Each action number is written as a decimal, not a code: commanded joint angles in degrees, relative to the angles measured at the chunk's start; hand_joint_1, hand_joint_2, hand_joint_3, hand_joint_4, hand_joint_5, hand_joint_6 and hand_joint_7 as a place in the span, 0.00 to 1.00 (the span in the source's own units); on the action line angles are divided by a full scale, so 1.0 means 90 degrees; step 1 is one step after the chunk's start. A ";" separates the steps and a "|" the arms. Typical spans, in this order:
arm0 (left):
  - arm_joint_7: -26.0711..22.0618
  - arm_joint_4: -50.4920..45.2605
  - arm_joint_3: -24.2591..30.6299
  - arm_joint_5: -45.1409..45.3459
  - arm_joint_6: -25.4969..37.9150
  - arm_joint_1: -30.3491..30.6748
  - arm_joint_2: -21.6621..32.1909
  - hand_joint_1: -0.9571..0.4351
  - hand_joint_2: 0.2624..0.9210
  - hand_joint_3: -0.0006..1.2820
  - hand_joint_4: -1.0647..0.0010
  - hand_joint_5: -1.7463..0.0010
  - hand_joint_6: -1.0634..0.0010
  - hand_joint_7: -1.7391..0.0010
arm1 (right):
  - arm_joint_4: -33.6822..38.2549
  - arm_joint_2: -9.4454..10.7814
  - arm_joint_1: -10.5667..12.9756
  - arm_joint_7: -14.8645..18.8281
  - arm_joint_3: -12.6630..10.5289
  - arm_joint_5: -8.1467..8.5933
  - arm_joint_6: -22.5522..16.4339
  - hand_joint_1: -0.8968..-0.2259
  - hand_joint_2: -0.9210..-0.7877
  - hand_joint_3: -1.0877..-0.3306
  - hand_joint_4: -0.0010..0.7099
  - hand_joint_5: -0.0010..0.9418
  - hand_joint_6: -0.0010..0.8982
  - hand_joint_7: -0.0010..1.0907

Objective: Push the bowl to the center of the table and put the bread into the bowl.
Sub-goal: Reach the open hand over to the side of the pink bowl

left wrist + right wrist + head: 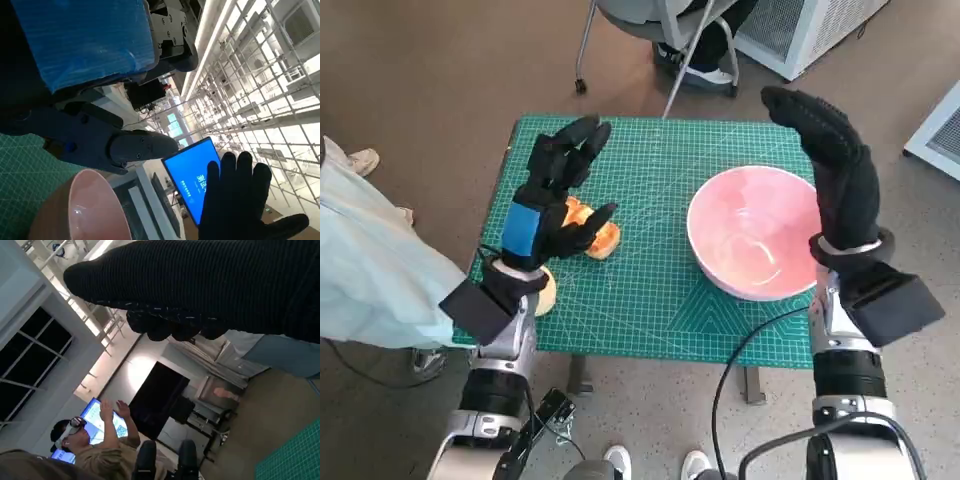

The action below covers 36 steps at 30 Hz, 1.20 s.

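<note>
- Green gridded cutting mat [650,290] covering the small worktop, seen from steeply above in the head view.
- Pale pink round bowl [752,232] resting upright toward the right edge of the worktop, nothing inside it; same bowl's rim [95,205] visible in the left wrist view below the left hand's fingers.
- Orange-brown piece of bread [597,230] lying near the left edge of the worktop, well apart from the bowl, partly hidden under the left hand.
- Second pale rounded bread-like piece [546,291] near the front-left corner, mostly covered by the left forearm; cannot tell more about it.
- Left hand [558,190], black with blue tape across its back, held over the bread with fingers spread; whether the thumb touches the bread not clear, nothing gripped.
- Right hand [832,160] in the black knitted glove raised beside the bowl's right side near the right edge, fingers stretched out and close together, holding nothing, not touching the bowl as far as can be told; also seen from the left wrist view [245,200] with fingers extended.
- Chair legs with castors [582,85] standing on the brown floor beyond the far edge of the worktop.
- Person in a headset [95,440] with both palms lifted, seen in the right wrist view in front of a blue screen [100,420].
</note>
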 commanded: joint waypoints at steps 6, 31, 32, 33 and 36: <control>0.0036 -0.0063 0.0062 -0.0020 -0.0020 -0.0254 0.0111 0.38 1.00 0.26 0.69 1.00 0.98 0.59 | 0.0136 0.0042 0.0143 0.0137 0.0006 0.0095 -0.0039 0.42 0.00 0.38 0.35 0.00 0.00 0.62; 0.0099 0.0164 0.0180 0.0015 -0.0407 -0.0479 0.0314 0.37 1.00 0.24 0.69 1.00 0.94 0.62 | 0.2287 -0.0953 -0.0102 -0.1307 -0.0884 -0.0295 -0.0120 0.53 0.00 0.29 0.33 0.00 0.00 0.56; 0.0113 0.0164 0.0180 0.0029 -0.0417 -0.0483 0.0314 0.37 1.00 0.24 0.69 1.00 0.93 0.62 | 0.2418 -0.1003 -0.0095 -0.1436 -0.0899 -0.0341 -0.0070 0.54 0.00 0.28 0.33 0.00 0.00 0.56; 0.0123 0.0166 0.0181 0.0039 -0.0425 -0.0486 0.0313 0.37 1.00 0.24 0.68 1.00 0.93 0.63 | 0.2513 -0.1037 -0.0091 -0.1532 -0.0906 -0.0377 -0.0038 0.56 0.00 0.27 0.33 0.00 0.00 0.55; 0.0152 0.0141 0.0178 0.0061 -0.0428 -0.0475 0.0310 0.37 1.00 0.23 0.68 1.00 0.92 0.63 | 0.2788 -0.1125 -0.0056 -0.1839 -0.0911 -0.0499 0.0075 0.58 0.00 0.25 0.33 0.00 0.00 0.53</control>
